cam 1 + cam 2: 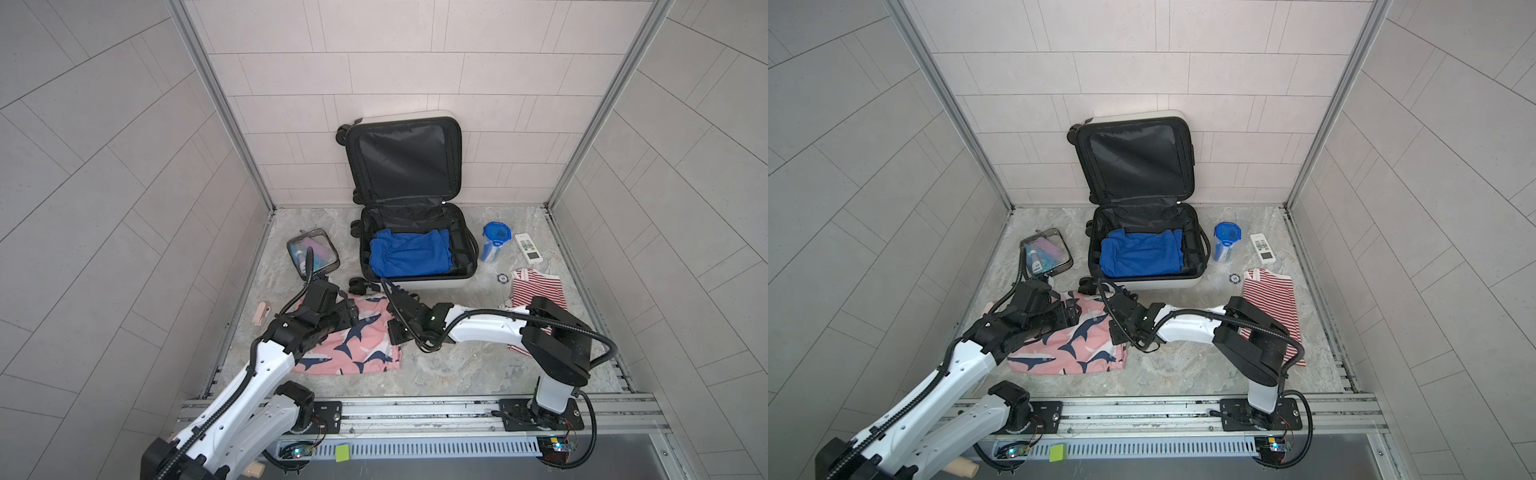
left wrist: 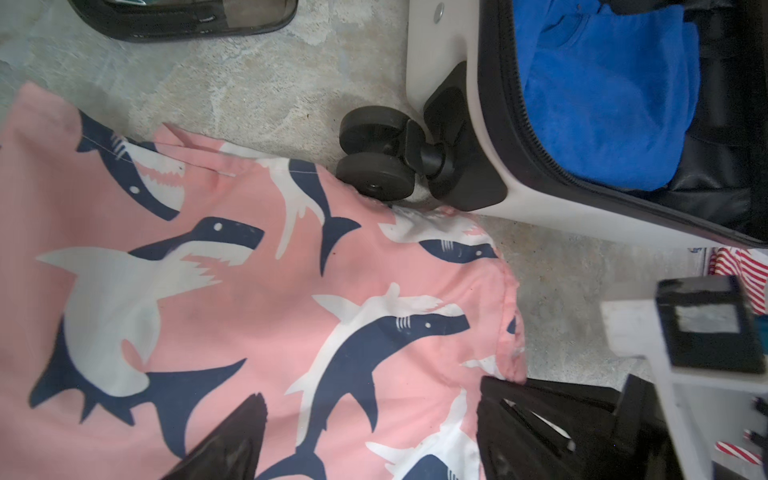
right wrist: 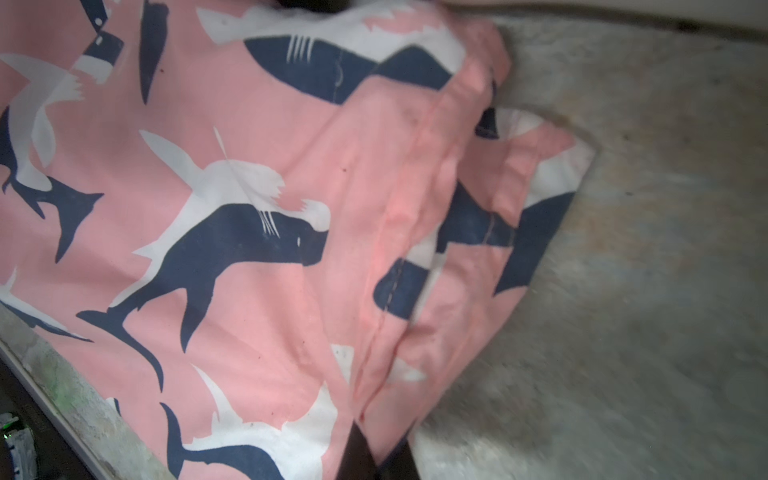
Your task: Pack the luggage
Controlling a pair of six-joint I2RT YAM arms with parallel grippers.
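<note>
At centre frame in both top views: luggage open on the bench, lid against the back wall, blue garment inside. Just below it, right gripper clamped on the edge of the shark-print shorts; left gripper wide apart above them. Step in hand, judged: grasping shorts. Next calls for a second hold, then lifting over the rim.

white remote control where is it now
In both top views the white remote control lies at the far right, just right of the blue-lidded clear jar and behind the red-and-white striped shirt.
</note>
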